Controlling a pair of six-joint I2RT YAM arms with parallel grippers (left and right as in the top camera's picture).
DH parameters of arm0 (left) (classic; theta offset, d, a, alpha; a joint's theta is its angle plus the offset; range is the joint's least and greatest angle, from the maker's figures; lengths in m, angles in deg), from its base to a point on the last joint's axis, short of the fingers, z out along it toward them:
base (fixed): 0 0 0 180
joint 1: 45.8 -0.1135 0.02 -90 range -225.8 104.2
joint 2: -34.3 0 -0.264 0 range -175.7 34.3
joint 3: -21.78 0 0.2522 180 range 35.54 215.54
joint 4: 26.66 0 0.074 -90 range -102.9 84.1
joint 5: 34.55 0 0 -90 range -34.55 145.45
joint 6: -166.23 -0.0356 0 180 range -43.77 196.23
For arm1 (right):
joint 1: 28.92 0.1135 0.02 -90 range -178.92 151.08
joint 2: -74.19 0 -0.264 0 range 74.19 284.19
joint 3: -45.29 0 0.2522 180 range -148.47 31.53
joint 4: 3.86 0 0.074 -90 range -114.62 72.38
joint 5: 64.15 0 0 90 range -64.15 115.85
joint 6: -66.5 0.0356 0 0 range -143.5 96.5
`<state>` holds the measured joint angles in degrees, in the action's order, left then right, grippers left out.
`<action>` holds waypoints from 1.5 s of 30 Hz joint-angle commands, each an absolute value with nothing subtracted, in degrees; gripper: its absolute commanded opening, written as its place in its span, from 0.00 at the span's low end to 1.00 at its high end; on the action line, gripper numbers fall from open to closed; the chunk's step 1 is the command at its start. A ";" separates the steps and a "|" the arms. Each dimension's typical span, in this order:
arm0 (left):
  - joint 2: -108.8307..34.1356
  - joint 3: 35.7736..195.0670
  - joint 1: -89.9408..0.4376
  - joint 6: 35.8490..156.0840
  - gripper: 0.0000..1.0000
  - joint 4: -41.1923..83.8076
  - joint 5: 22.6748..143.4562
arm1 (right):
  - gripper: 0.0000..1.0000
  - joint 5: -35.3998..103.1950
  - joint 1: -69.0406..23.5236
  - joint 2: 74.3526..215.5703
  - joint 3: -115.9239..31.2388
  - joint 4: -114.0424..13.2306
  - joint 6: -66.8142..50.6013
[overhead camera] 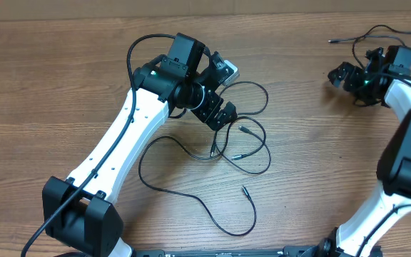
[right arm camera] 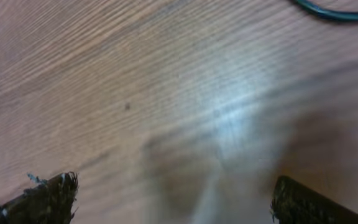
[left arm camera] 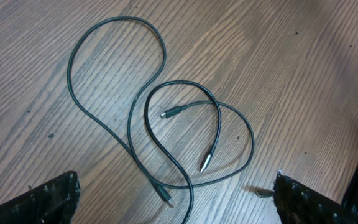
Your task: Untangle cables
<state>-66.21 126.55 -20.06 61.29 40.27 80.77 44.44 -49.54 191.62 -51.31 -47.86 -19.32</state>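
Thin black cables [overhead camera: 245, 146] lie in loose overlapping loops on the wooden table at centre. In the left wrist view the loops [left arm camera: 166, 118] cross each other, with several small plugs showing, one [left arm camera: 165, 198] near the bottom. My left gripper [overhead camera: 218, 114] hovers over the top of the loops, open and empty [left arm camera: 176, 205]. Another thin black cable [overhead camera: 377, 36] lies at the far right top. My right gripper [overhead camera: 342, 74] is open beside it, empty [right arm camera: 173, 199]. The right wrist view is blurred; a bit of cable [right arm camera: 334, 9] shows at its top edge.
The left arm [overhead camera: 120, 143] stretches from the bottom left across the table. The right arm [overhead camera: 405, 143] runs along the right edge. A long cable loop [overhead camera: 191, 196] trails toward the front centre. Thicker arm wiring [overhead camera: 138, 50] arcs above the left wrist.
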 commanded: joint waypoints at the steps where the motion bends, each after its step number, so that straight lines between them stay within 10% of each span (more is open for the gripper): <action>1: -66.19 126.76 -20.28 61.68 1.00 40.22 81.89 | 1.00 41.54 -49.43 181.54 -51.49 -50.85 -20.81; 24: -66.19 126.76 -20.28 61.68 1.00 40.22 81.89 | 1.00 65.97 -47.27 165.91 -51.36 -77.21 -20.76; 45: -63.85 126.79 -30.97 60.53 1.00 47.26 79.70 | 1.00 60.42 -33.24 165.91 -51.34 -82.68 -18.79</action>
